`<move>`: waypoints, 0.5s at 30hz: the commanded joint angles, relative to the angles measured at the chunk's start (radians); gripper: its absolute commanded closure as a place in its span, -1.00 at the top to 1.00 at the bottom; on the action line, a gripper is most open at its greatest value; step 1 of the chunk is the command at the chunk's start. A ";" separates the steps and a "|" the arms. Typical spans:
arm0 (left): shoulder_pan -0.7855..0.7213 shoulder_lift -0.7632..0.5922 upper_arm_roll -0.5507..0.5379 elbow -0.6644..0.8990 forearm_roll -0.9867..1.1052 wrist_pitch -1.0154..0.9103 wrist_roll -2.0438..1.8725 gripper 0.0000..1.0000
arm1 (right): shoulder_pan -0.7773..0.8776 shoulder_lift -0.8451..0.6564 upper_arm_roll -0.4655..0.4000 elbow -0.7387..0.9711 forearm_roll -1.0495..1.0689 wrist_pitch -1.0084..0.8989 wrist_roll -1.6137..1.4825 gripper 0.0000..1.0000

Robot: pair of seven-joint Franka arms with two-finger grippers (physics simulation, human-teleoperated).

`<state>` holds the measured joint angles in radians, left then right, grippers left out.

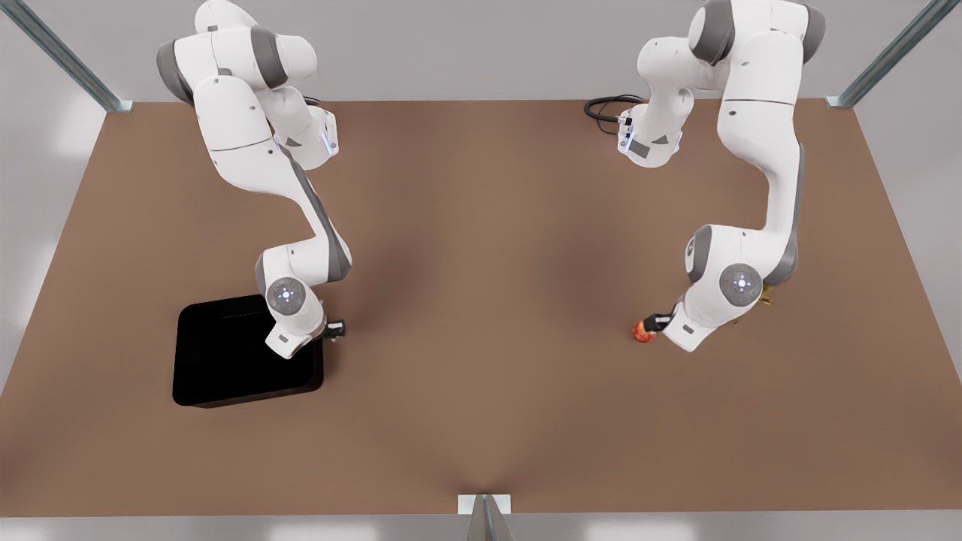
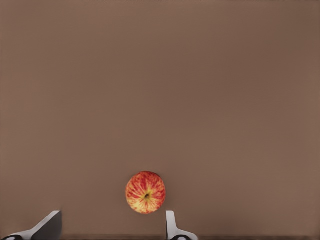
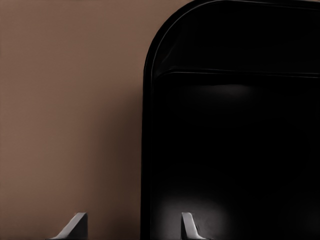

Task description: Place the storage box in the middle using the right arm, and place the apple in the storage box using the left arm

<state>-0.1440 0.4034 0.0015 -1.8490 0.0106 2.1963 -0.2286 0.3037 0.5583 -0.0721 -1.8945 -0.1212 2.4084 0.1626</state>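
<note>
The storage box (image 1: 225, 361), a black low-walled tub, rests on the brown table at the front view's left. My right gripper (image 1: 334, 328) hovers at its side nearer the table's middle. In the right wrist view the right gripper (image 3: 132, 225) is open, with the box's (image 3: 225, 150) side wall running between the two fingertips. The red and yellow apple (image 1: 642, 331) lies on the table at the front view's right. My left gripper (image 1: 652, 324) is right beside it. In the left wrist view the left gripper (image 2: 110, 227) is open and the apple (image 2: 145, 192) sits just ahead of its fingertips, untouched.
A brownish-yellow banana (image 1: 765, 294) peeks out behind the left arm's elbow. A black cable (image 1: 605, 109) loops at the table's far edge. Metal frame posts stand at the far corners, and a bracket (image 1: 485, 503) sits at the near edge. Bare tabletop lies between the arms.
</note>
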 commanded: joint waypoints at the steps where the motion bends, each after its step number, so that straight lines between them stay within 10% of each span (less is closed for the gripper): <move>1: 0.000 0.000 0.000 -0.001 -0.012 0.002 0.000 1.00 | 0.000 0.000 0.000 0.000 0.000 0.000 0.000 -0.57; 15: 0.004 -0.009 0.000 -0.111 -0.012 0.140 -0.002 1.00 | 0.029 -0.032 0.000 0.037 0.003 -0.012 -0.012 -0.57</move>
<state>-0.1395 0.3981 0.0015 -1.9590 -0.0018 2.3410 -0.2301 0.3396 0.5223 -0.0720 -1.8502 -0.1097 2.3977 0.1504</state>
